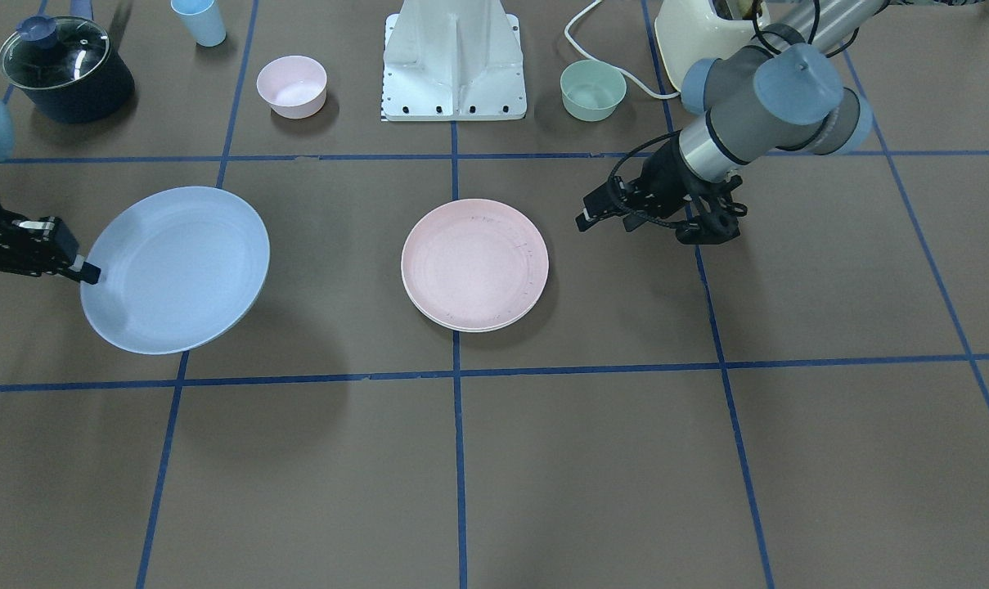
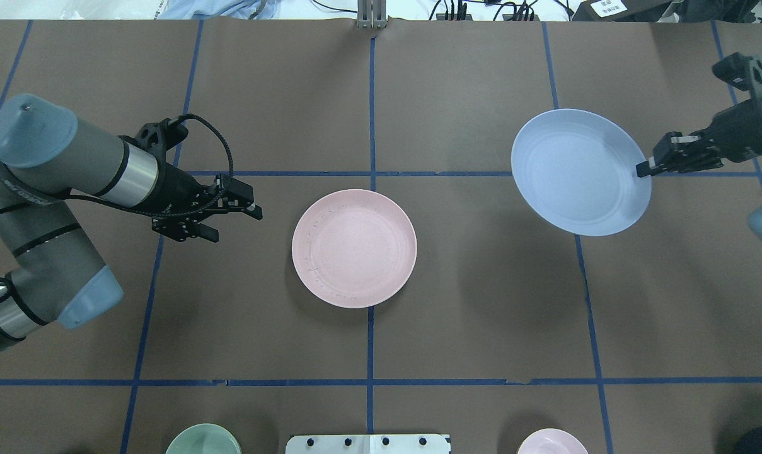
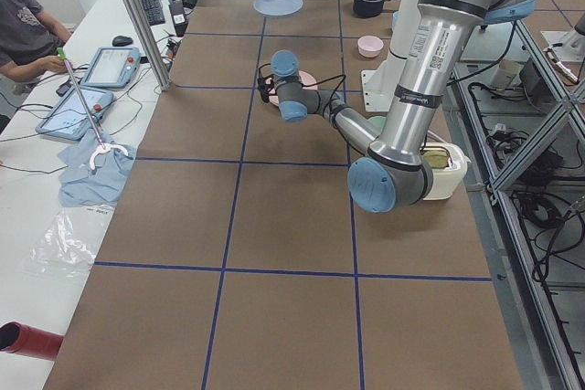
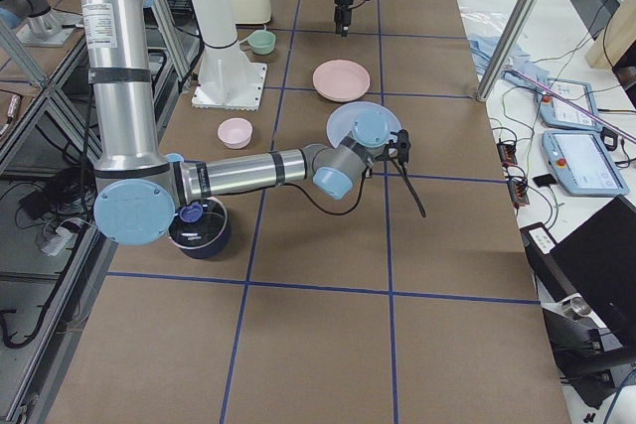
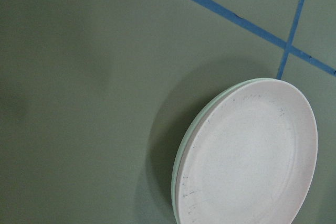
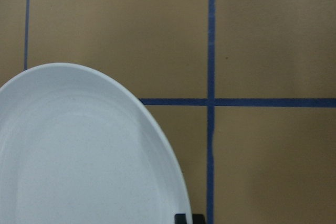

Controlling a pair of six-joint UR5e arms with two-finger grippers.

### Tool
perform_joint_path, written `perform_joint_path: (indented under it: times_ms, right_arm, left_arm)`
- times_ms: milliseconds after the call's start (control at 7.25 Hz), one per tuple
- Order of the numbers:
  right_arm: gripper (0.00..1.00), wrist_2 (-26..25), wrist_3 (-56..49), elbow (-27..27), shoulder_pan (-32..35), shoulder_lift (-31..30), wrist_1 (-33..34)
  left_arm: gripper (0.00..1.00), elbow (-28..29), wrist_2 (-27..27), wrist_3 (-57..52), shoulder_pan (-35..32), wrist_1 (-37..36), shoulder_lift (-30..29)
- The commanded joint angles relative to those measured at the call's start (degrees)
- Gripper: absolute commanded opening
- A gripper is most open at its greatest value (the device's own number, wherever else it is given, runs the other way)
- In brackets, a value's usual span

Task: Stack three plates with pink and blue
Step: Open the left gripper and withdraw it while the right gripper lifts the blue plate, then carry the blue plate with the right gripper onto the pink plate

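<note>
Right gripper (image 2: 645,169): jaws clenched on the rim of the blue plate (image 2: 579,173), one finger above the lip and one below, on the plate's outer edge. The plate hangs off the table (image 2: 481,315), slightly tilted; its shadow lies apart from it on the brown paper, so it is clearly lifted. It sits well out on the robot's right, well apart from the centre. Left gripper (image 2: 253,211): it holds nothing and hovers just beside the pink plate (image 2: 354,248) without touching it. Its jaws are wide open. The pink plate lies flat at the table's middle, over a blue tape line. It rests on the light green plate (image 5: 179,156), whose pale rim peeks out below. Two of three are stacked, by my reading; the step in hand is carrying the blue one over to top the pile. The next move calls for bringing it across above the pink plate, levelling and centring it, lowering until the rims nest, then letting go. The left arm is close to the pile and may need to give room.
</note>
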State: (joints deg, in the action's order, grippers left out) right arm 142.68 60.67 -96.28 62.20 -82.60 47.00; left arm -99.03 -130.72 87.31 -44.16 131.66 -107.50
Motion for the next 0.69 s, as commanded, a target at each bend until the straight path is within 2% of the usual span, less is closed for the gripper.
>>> perform_joint_path:
  times_ms: [0, 276, 552]
  right_arm:
    - [0.00, -8.0, 11.8, -2.2, -9.6, 5.1, 0.0]
    - [0.00, -16.9, 17.5, -2.2, -19.2, 10.2, 0.6]
    - [0.00, -22.6, 17.7, -2.2, -24.0, 18.4, 12.6]
  left_arm:
    - [1.00, -0.3, -0.4, -9.4, -5.6, -0.1, 4.7]
    - [1.00, -0.3, -0.4, -15.6, -11.2, -3.6, 7.1]
    - [1.00, -0.5, -1.1, -20.8, -13.3, -5.6, 8.4]
